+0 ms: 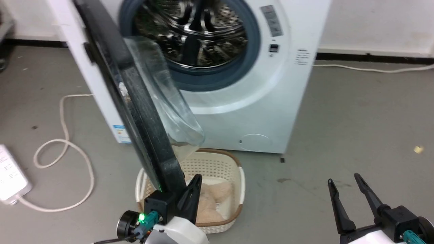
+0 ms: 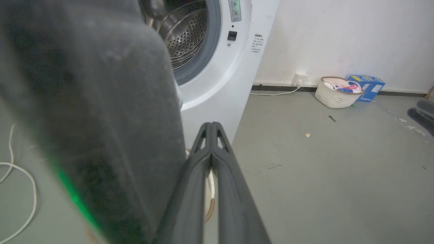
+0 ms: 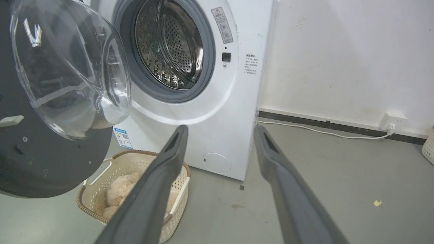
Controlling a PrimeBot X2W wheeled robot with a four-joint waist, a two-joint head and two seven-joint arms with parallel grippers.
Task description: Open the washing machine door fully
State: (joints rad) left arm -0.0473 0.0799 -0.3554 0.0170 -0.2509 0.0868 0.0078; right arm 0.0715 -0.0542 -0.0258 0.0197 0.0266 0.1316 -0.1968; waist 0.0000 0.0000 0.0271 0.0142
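Door status: the washing machine door (image 1: 135,101) stands swung out from the front on its left-hand hinge side, nearly edge-on to the head cam, with the glass bowl (image 1: 162,95) bulging toward the drum (image 1: 193,30). Its lower rim hangs over the basket (image 1: 237,169) on the floor in front of the machine. The left gripper (image 1: 195,181) is closed with nothing between its fingers and sits right at the bottom rim, on the door's inner side. I can't tell whether it's touching. On the left wrist cam the fingers are pressed together (image 2: 212,127) and the door (image 2: 95,118) is a blurred black mass over the left half, blocking most of the opening. That view does give me the far side of the room: a second basket (image 2: 334,98) with clothes, a blue box (image 2: 368,84) and a wall socket (image 2: 299,78). The right gripper (image 1: 344,179) is wide open, empty, low right over bare floor, well apart from the door. The right wrist cam has the best look: the door's inner face (image 3: 40,162), the bowl (image 3: 67,67), the grey rubber ring (image 3: 210,67) and something beige and fluffy (image 3: 118,189) in the basket (image 3: 179,176). The head cam adds a power strip (image 1: 8,176) and a looped cable (image 1: 64,145) on the left.
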